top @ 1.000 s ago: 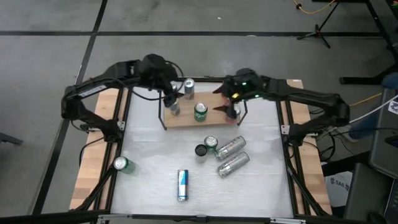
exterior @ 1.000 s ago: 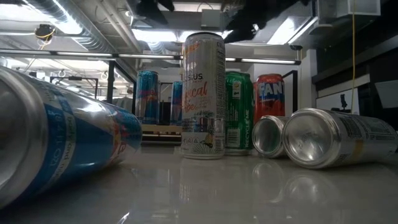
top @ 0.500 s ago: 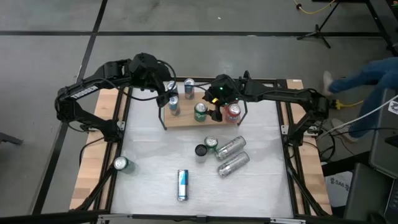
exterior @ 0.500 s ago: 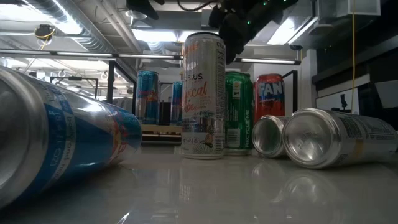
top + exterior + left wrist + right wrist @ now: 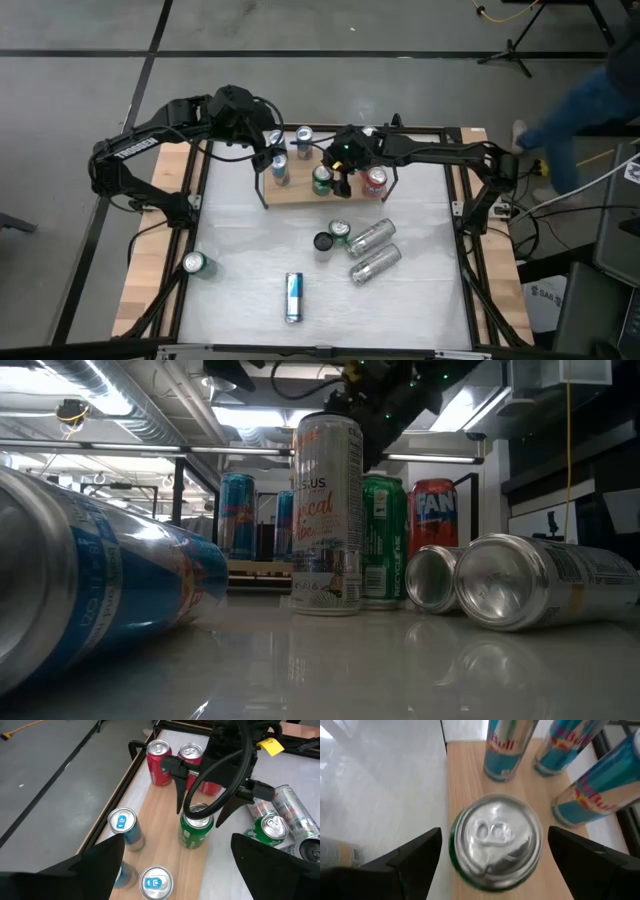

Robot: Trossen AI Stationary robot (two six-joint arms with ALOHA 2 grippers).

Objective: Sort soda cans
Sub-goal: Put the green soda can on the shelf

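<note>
A wooden board (image 5: 300, 192) lies at the table's far middle. On it stand three blue-and-silver cans (image 5: 280, 171), a green can (image 5: 322, 181) and red cans (image 5: 375, 181). My right gripper (image 5: 339, 178) is open. It points down over the green can (image 5: 495, 840), with one finger on each side of the can's top and a gap on both sides, as the left wrist view (image 5: 196, 822) also shows. My left gripper (image 5: 264, 152) is open and empty above the board's left end, over the blue-and-silver cans (image 5: 123, 826).
On the table nearer the front are an upright black-topped can (image 5: 322, 241), an upright green can (image 5: 340, 231), two silver cans lying down (image 5: 373, 250) and a blue can lying down (image 5: 293, 297). Another green can (image 5: 195, 264) is at the left edge. A person (image 5: 580, 105) is beyond the right side.
My right gripper has gone from the board's right end toward the table's left. It has left a red can standing there and now straddles the green can. My left gripper has drawn a little toward the table's left, which uncovers a blue-and-silver can on the board.
</note>
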